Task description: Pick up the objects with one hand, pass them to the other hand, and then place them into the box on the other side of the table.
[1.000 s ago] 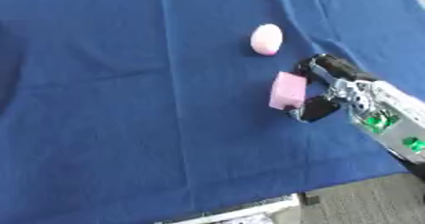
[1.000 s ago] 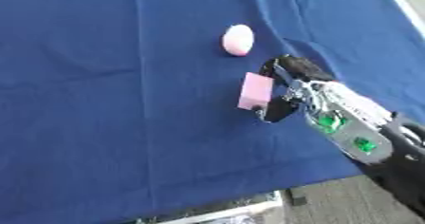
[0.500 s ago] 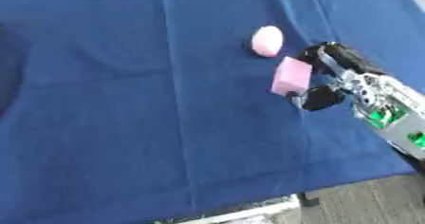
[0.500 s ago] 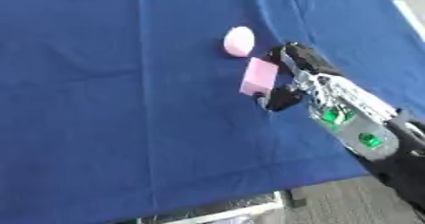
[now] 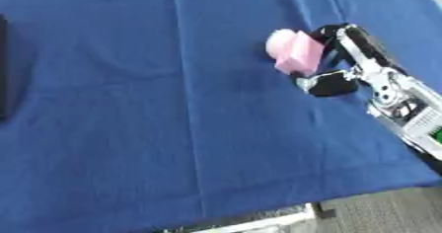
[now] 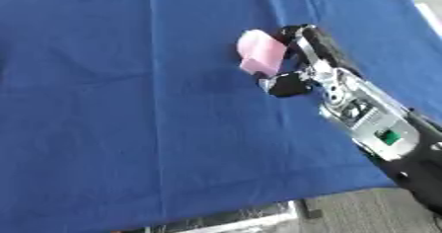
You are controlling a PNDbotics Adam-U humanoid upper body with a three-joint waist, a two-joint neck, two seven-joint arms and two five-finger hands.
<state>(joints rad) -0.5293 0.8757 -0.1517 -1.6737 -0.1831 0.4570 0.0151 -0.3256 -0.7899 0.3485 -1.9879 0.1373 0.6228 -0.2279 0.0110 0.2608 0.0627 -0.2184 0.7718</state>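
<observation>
Two pink things show on the blue cloth-covered table (image 5: 172,128): a pink cube-shaped block (image 5: 301,54) and, right behind it, a paler pink rounded egg-shaped object (image 5: 278,42) lying on the cloth. The robot's black and silver right hand (image 5: 338,59) reaches in from the right edge and has the block pinched, fingers curled over its far side and the thumb (image 5: 328,84) below it. The block looks lifted and tilted, overlapping the rounded object from where I stand, though whether they touch I cannot tell. At the far left edge sits a dark shape (image 5: 3,69), possibly the box.
</observation>
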